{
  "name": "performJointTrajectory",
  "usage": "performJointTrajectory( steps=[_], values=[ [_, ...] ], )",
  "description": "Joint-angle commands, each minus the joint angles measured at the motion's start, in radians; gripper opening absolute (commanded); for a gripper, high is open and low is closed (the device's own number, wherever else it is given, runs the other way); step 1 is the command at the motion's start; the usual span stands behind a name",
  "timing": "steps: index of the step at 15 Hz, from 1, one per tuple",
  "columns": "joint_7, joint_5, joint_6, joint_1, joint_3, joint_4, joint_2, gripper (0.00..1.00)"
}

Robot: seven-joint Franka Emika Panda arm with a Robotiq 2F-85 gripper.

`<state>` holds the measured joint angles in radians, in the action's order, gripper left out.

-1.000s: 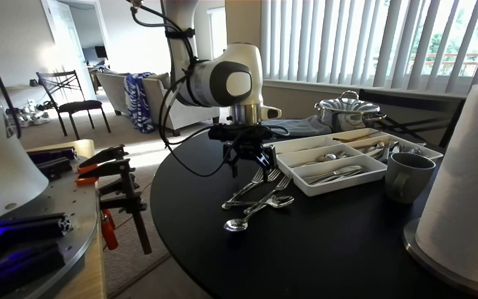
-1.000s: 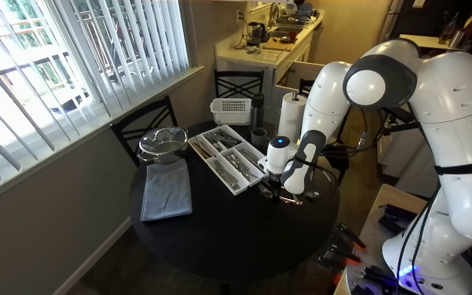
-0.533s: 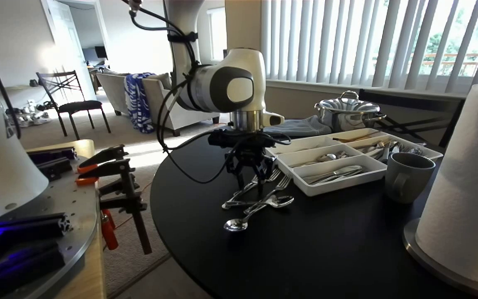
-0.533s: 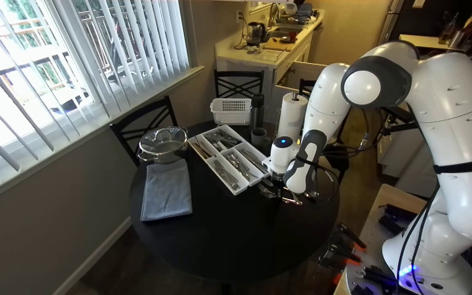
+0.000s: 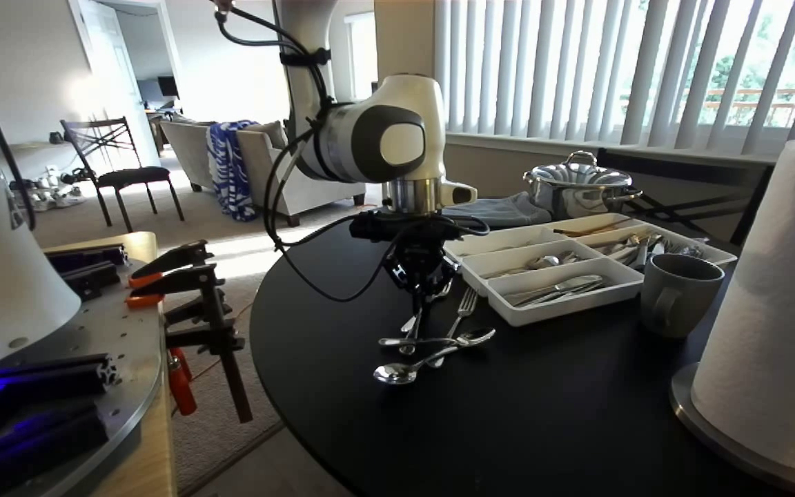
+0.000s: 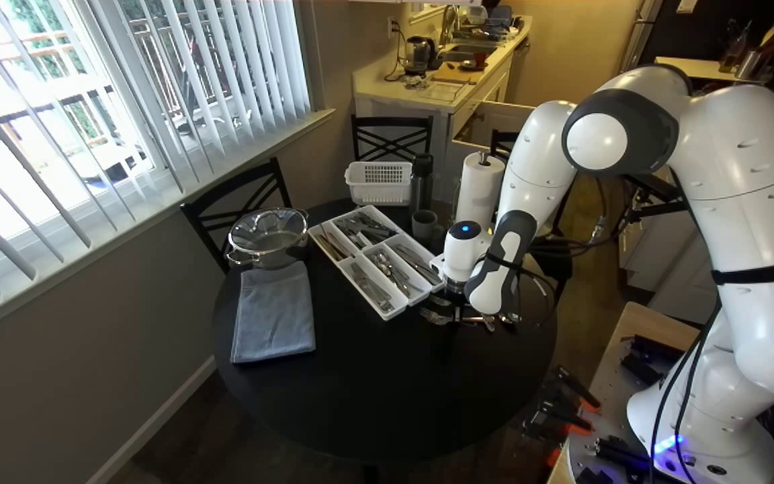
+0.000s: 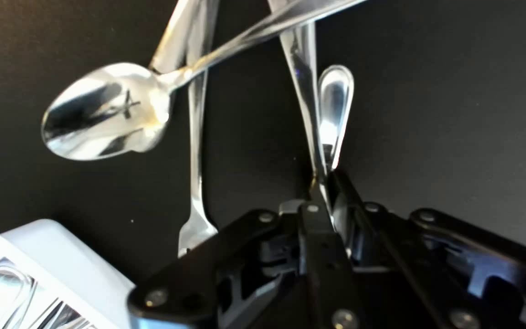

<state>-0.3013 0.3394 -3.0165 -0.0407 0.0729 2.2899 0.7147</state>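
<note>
Low over the black bench [image 5: 542, 414], the jaws stand nearly together on the slim shaft of a fork [image 7: 307, 87], which runs between their tips near the white cutlery tray [image 5: 563, 306]; the rounded end of a second handle [image 7: 334, 103] lies right beside it, and whether that piece is gripped too cannot be told. In the wrist view a spoon [image 7: 146, 105] lies across another fork [image 7: 196, 151], and a gray mug [image 5: 680, 297] stands just beside the tray.
</note>
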Motion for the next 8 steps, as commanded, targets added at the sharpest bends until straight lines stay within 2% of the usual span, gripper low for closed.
performJointTrajectory(
  steps=[1,5,6,8],
  values=[
    [0.001,-0.003,-0.028,-0.001,0.009,0.04,-0.029,0.03],
    [0.025,0.015,-0.117,0.068,0.076,0.115,-0.099,0.02],
    [0.028,0.018,-0.148,0.097,0.107,0.14,-0.121,0.0],
    [0.014,0.024,-0.208,0.157,0.166,0.194,-0.168,0.02]
  ],
)
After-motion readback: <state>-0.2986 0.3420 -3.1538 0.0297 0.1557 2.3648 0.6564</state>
